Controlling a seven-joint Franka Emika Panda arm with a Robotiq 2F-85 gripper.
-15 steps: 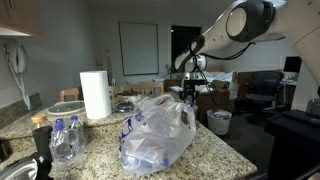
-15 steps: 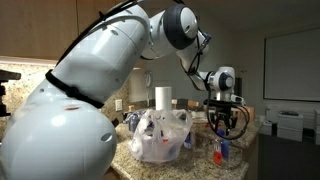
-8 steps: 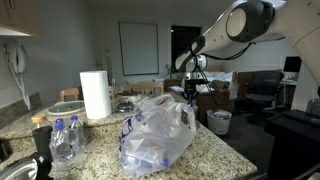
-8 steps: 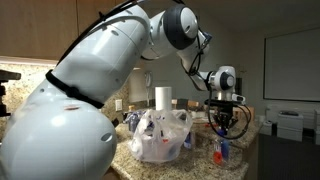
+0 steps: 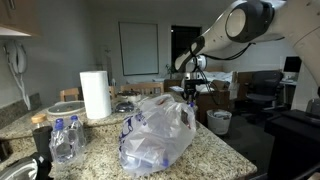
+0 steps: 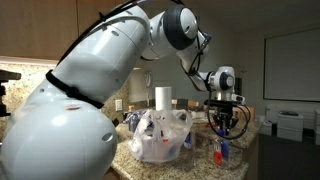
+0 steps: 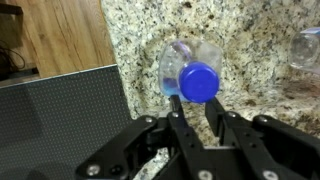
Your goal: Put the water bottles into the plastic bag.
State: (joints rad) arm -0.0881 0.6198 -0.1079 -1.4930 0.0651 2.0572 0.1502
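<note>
A clear water bottle with a blue cap [image 7: 198,82] stands upright on the speckled counter, seen from above in the wrist view. It also shows in an exterior view [image 6: 221,152]. My gripper [image 7: 193,108] hangs just above it, partly closed, its fingertips on either side of the cap. The gripper shows in both exterior views [image 6: 225,124] [image 5: 190,92]. The translucent plastic bag [image 5: 155,130] with blue print sits mid-counter [image 6: 160,135]. More water bottles [image 5: 65,140] stand at the counter's near left corner. Part of another clear bottle [image 7: 305,45] shows at the wrist view's edge.
A paper towel roll [image 5: 95,95] stands behind the bag, also seen in an exterior view [image 6: 162,97]. The counter edge [image 7: 112,70] runs close beside the bottle, with a dark mesh surface [image 7: 60,120] below it. A dark object [image 5: 40,165] sits by the left bottles.
</note>
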